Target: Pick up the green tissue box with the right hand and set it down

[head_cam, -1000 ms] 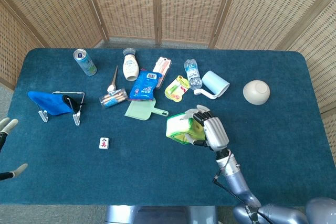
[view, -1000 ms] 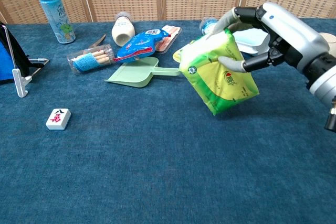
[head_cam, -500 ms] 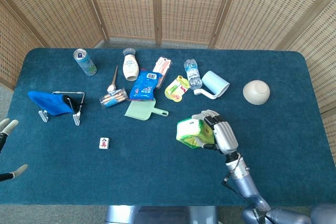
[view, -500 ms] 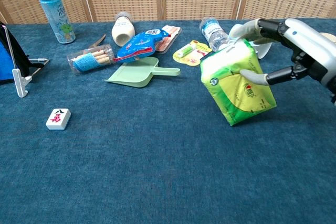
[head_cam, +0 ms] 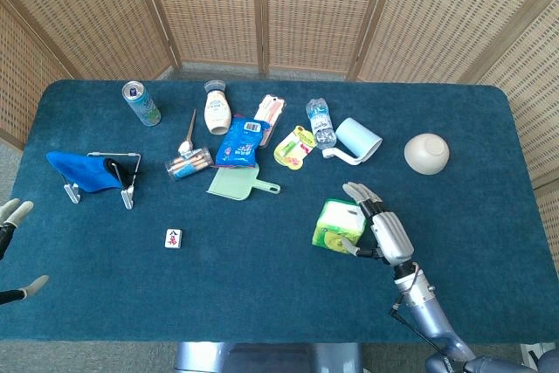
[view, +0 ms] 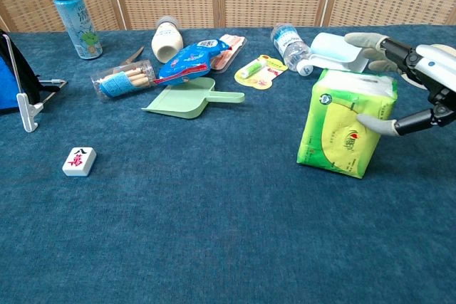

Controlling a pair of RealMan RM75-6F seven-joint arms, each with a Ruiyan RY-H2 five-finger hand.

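The green tissue box [head_cam: 339, 224] [view: 347, 122] stands upright on the blue table [head_cam: 262, 294], right of centre. My right hand [head_cam: 384, 231] [view: 431, 76] is just to its right with the fingers spread. The upper fingers [view: 367, 39] hover above and behind the box top, apart from it. The thumb tip [view: 370, 124] lies against the box's front face. Only a few fingertips of my left hand [head_cam: 10, 213] show at the far left edge of the head view, apart and holding nothing.
Behind the box lie a light blue cup [head_cam: 358, 141], a water bottle [head_cam: 320, 122], a yellow-green packet [head_cam: 294, 146] and a green dustpan [head_cam: 236, 183]. A white bowl [head_cam: 426, 153] sits at the right. A mahjong tile [head_cam: 173, 238] and a stand with a blue cloth [head_cam: 92, 172] are further left.
My right hand carried the tilted box down and to the right. The box now stands on the table, and the fingers have spread away from its top.
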